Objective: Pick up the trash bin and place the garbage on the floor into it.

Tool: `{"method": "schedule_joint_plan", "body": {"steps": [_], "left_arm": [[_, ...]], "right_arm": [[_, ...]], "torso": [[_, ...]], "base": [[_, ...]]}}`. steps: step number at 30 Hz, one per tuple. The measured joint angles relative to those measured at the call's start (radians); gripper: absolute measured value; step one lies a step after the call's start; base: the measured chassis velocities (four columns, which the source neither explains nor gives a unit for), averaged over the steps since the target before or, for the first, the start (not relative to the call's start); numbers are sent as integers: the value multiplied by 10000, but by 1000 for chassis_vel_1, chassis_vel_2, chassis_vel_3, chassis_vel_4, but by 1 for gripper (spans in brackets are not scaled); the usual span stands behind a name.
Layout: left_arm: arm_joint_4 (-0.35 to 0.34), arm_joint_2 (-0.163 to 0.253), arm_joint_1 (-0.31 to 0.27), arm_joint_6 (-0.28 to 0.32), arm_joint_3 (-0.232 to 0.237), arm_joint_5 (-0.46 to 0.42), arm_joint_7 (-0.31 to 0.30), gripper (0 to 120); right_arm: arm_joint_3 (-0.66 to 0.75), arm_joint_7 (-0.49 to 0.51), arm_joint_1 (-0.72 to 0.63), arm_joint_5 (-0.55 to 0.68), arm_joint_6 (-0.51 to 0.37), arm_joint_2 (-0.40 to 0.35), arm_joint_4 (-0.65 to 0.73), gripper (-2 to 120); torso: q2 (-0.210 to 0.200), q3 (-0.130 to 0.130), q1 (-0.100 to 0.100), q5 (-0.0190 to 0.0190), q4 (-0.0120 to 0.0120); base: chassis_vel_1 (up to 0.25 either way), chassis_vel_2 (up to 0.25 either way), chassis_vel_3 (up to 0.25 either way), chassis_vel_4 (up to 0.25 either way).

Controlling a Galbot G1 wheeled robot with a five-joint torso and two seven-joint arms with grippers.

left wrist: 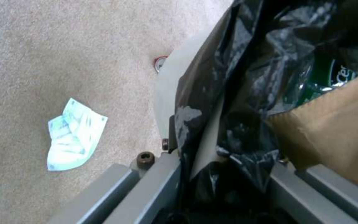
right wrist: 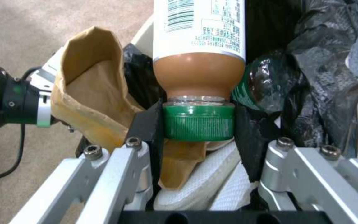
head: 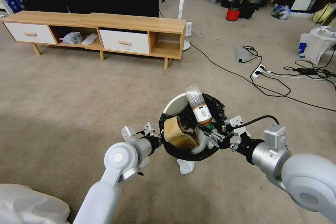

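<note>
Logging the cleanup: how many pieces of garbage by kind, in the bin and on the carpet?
Bottle, held by the right gripper over the trash bin: 1
Brown paper carton, in bin: 1
Green container, in bin: 1
White tissue, in bin: 1
Pale wrapper, on floor: 1
Red can, on floor, partly hidden: 1
Total: 7
The left gripper holds the bin's rim.

The room looked like a living room staged in a lab: a low wooden TV cabinet [head: 101, 33] stood on beige carpet [head: 70, 94]. Right of the cabinet, cables and a power strip [head: 258, 72] sprawled; beyond them lay bins, bags and a red bucket [head: 233, 14].
</note>
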Motion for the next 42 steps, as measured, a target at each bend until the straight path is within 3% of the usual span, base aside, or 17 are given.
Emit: {"method": "schedule_joint_plan", "body": {"steps": [5, 9, 11, 15, 17, 20, 42], "left_arm": [[50, 5, 21, 24, 1, 30, 35, 0], [85, 8, 24, 35, -2, 50, 64, 0], [131, -19, 51, 42, -20, 110, 74, 0], [144, -41, 86, 49, -28, 146, 94, 0], [170, -72, 123, 51, -42, 230, 104, 0], [193, -84, 138, 50, -60, 283, 107, 0], [255, -153, 270, 36, -233, 513, 185, 0]], "right_arm": [[-5, -44, 63, 1, 42, -10, 4, 36], [11, -84, 102, 16, 78, -57, 43, 50], [23, -91, 119, 19, 107, -67, 53, 62], [26, -104, 122, 20, 127, -68, 58, 71], [36, -108, 120, 17, 135, -65, 66, 83], [58, -108, 104, 4, 140, -66, 81, 92], [286, -350, 356, 171, 492, -172, 403, 99]], "torso": [[0, 0, 0, 0, 0], [0, 0, 0, 0, 0], [0, 0, 0, 0, 0], [0, 0, 0, 0, 0], [0, 0, 0, 0, 0], [0, 0, 0, 0, 0], [0, 0, 0, 0, 0]], "base": [[0, 0, 0, 0], [0, 0, 0, 0], [0, 0, 0, 0], [0, 0, 0, 0], [0, 0, 0, 0], [0, 0, 0, 0], [0, 0, 0, 0]]}}
